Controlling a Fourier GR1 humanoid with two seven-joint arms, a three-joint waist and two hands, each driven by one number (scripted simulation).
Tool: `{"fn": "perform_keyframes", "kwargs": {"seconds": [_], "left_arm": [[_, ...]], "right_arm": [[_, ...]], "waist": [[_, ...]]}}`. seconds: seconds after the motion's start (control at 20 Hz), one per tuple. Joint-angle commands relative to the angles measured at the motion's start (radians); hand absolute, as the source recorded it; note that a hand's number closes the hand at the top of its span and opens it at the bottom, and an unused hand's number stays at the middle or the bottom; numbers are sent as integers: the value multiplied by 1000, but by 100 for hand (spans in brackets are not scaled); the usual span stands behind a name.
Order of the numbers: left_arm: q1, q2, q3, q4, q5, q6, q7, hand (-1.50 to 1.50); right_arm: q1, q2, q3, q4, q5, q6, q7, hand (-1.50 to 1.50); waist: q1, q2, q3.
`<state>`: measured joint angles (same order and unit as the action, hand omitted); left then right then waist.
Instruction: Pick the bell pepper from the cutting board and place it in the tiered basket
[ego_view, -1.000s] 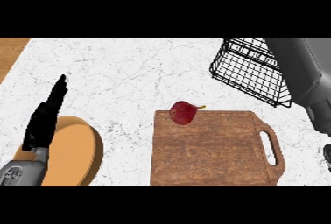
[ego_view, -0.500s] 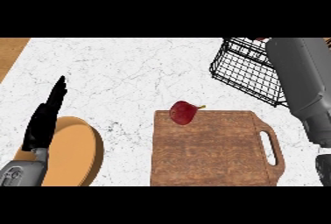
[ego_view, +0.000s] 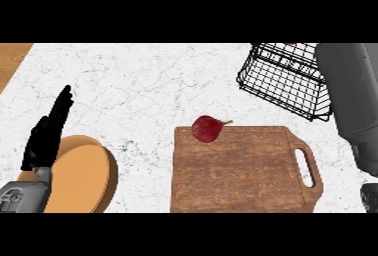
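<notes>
1 dark red, rounded bell pepper (ego_view: 208, 128) lies on the grainy wooden cutting board's (ego_view: 244, 175) far left corner on the marbled white desk (ego_view: 148, 85), beside the black wire tiered basket (ego_view: 284, 80); the left hand (ego_view: 48, 135) rests straight-fingered, holding nothing, while the right hand is hidden.

One of each thing on the counter, plus one hand in sight.

There is one bell pepper (ego_view: 207, 128), dark red, at the far left corner of one wooden cutting board (ego_view: 244, 172). One black wire tiered basket (ego_view: 284, 80) stands far right. One round orange plate (ego_view: 83, 175) lies near left. One black hand (ego_view: 46, 136), the left, shows at the left with straight fingers. Two grey forearms come in, one at each side.
</notes>
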<state>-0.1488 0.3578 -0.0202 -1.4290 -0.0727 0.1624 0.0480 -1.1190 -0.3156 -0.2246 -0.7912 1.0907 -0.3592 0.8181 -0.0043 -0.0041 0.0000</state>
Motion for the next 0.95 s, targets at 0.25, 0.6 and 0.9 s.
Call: {"fn": "perform_keyframes", "kwargs": {"seconds": [0.25,0.6,0.9], "left_arm": [[16,-11,13,3,-13,2,11,0],[72,7,43,-46,13,-19,13,0],[89,-7,37,-71,-8,-8,11,0]], "right_arm": [[148,-34,-25,-413,-40,146,213,-150],[416,-30,-71,-887,-160,332,306,-150],[700,-56,-207,-1274,-341,432,257,-150]], "waist": [[-45,-14,0],[-54,-20,0],[-35,-8,0]]}}
